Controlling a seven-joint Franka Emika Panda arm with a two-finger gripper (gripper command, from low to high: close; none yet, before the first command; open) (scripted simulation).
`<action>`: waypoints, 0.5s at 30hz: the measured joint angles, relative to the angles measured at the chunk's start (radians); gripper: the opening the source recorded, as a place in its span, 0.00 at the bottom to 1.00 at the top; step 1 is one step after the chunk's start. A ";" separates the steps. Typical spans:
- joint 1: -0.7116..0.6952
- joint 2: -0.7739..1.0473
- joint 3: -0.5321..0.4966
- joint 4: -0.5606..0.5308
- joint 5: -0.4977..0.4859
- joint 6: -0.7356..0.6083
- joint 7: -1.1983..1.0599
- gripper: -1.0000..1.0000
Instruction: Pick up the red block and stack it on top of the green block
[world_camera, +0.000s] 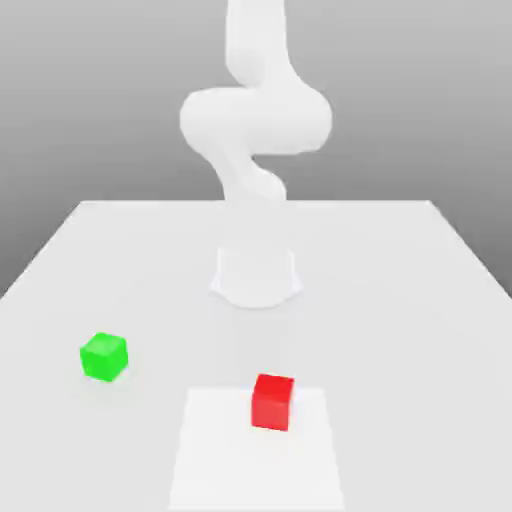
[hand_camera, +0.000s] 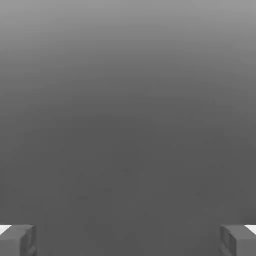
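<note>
White table (world_camera: 400, 300), red block (world_camera: 272, 401) near green block (world_camera: 104, 357), fingers (hand_camera: 20, 240) spread wide, gripping nothing.

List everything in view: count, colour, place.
red block: 1, bright red, near edge of the table, on a paler square patch, exterior view's right of the green block
green block: 1, bright green, on the table, exterior view's left, apart from the red block
patch: 1, paler white square, near edge of the table
table: 1, white, under everything
arm: 1, white, rising from its base at the table's middle
gripper: 1, grey fingertips wide apart, open, nothing between them
</note>
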 joint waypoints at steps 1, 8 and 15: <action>0.019 0.028 -0.018 -0.021 -0.001 0.019 -0.049 0.50; 0.133 0.214 -0.122 -0.161 -0.004 0.146 -0.372 0.50; 0.234 0.399 -0.207 -0.300 -0.007 0.271 -0.692 0.50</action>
